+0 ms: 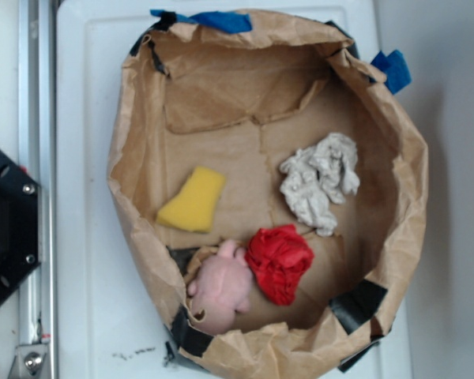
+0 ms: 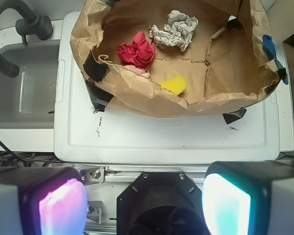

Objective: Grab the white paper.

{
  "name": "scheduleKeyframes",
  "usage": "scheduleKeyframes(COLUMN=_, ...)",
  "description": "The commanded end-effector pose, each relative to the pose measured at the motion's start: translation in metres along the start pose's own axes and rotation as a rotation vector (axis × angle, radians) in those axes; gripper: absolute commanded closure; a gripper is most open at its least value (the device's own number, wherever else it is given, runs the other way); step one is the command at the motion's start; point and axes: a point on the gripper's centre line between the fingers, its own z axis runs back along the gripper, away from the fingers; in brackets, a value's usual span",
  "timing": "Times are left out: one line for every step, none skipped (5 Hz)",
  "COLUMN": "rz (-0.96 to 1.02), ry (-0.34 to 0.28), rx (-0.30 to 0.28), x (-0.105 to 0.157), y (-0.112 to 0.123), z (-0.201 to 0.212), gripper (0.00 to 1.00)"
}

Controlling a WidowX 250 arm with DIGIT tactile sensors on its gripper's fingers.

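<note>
The white paper is a crumpled off-white wad lying inside the brown paper bag tray, right of centre; in the wrist view the white paper shows near the top. My gripper stands open high above the robot base, far back from the bag, with nothing between its glowing pads. The exterior view does not show the gripper.
Inside the bag also lie a red cloth ball, a pink plush toy and a yellow sponge piece. The bag sits on a white board. A grey sink with a black faucet lies to its left in the wrist view.
</note>
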Motion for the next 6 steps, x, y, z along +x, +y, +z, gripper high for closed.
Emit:
scheduleKeyframes(rz=0.000, ry=0.000, rx=0.000, x=0.000, y=0.000, z=0.000, gripper=0.00)
scheduleKeyframes(rz=0.024, ry=-0.007, rx=0.016, x=0.046, y=-0.018, z=-0.033, gripper=0.00)
scheduleKeyframes(rz=-0.015, ry=-0.118, rx=-0.001, x=0.096, y=-0.023, z=-0.049, gripper=0.00)
scheduleKeyframes(rz=-0.078, ry=-0.182, rx=-0.025, x=0.143, y=-0.021, z=-0.072, gripper=0.00)
scheduleKeyframes(rz=-0.078, ry=-0.182, rx=-0.025, x=0.143, y=-0.021, z=-0.072, gripper=0.00)
scheduleKeyframes(rz=-0.078, ry=-0.182, rx=-0.025, x=0.143, y=-0.021, z=-0.072, gripper=0.00)
